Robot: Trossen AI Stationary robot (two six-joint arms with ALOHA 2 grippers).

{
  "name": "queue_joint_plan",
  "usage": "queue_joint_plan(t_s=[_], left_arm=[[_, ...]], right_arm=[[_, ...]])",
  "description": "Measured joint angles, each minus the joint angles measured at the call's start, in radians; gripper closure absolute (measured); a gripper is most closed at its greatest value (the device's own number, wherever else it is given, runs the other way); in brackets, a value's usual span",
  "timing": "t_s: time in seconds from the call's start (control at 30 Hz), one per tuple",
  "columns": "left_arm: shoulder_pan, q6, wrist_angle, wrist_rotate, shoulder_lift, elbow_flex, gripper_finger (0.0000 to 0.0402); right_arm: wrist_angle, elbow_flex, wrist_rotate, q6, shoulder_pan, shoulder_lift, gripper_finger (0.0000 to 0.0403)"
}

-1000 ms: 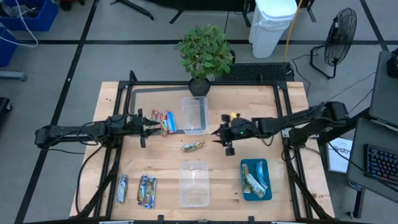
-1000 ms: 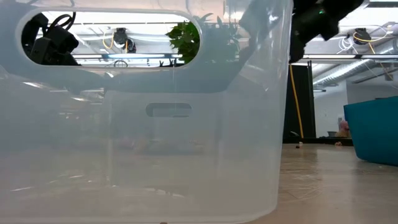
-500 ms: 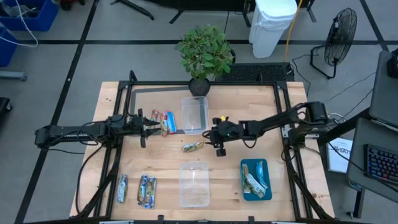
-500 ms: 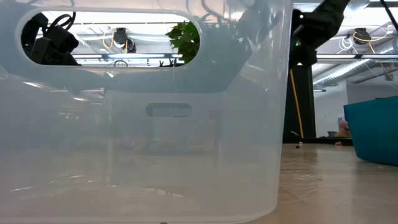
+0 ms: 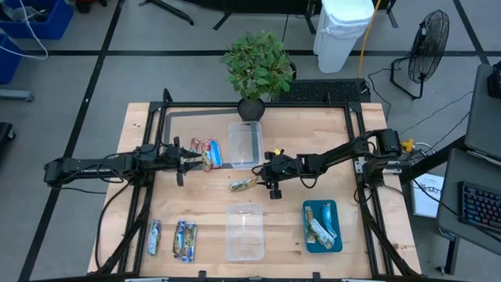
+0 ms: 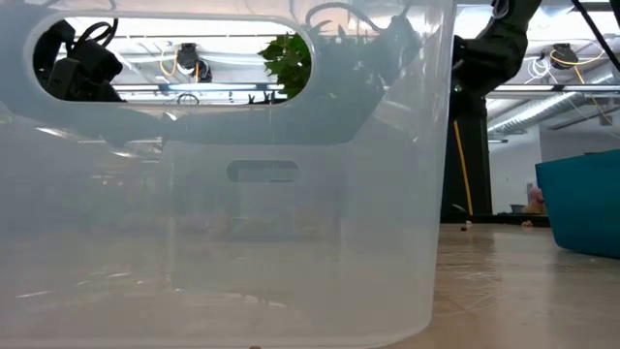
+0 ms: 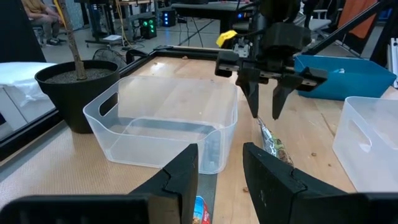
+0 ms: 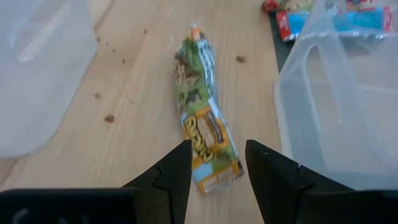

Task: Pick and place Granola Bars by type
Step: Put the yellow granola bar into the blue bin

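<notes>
The right claw (image 5: 266, 181) has travelled from the desk's right half toward its middle within the last second. It now hangs over the green-gold bar (image 8: 204, 138), fingers spread, grasping nothing. The bar lies flat mid-desk, between the two clear tubs (image 5: 245, 144). Judgement: a pick is imminent. The left claw (image 5: 183, 161) waits released near the red-blue bars (image 5: 205, 150).

Glossy foil bar (image 8: 203, 122); clear plastic tub (image 7: 166, 122); matt wood table (image 5: 329, 133).

Granola bar (image 5: 243, 185) between two tubs (image 5: 245, 144) (image 5: 245, 231), tray (image 5: 322, 225) to the right.
</notes>
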Motion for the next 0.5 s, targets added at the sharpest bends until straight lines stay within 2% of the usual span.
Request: queue_joint_plan(t_s=[0.5], left_arm=[[0.000,0.000,0.000,0.000,0.000,0.000,0.0270]], right_arm=[[-0.017,0.000,-0.001,0.024,-0.018,-0.001,0.0263]])
